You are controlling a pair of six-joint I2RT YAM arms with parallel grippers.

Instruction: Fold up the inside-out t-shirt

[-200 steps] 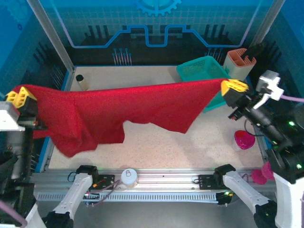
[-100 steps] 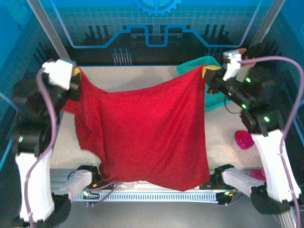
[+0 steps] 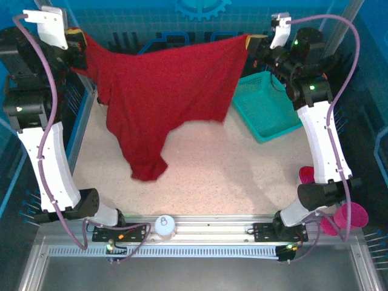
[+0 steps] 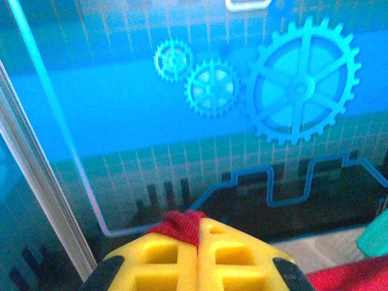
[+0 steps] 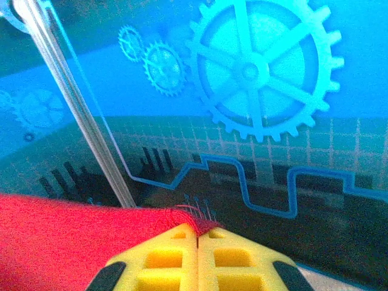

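One t-shirt point(image 3: 163, 85) crosswise, tail down.

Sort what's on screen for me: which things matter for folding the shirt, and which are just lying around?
Part of the job:
- red t-shirt, held up between the two tools
- left tool, shut on one corner
- right tool, shut on the other

Lying about:
- teal basket
- pink cup
- second pink cup
- small white round thing on the front rail
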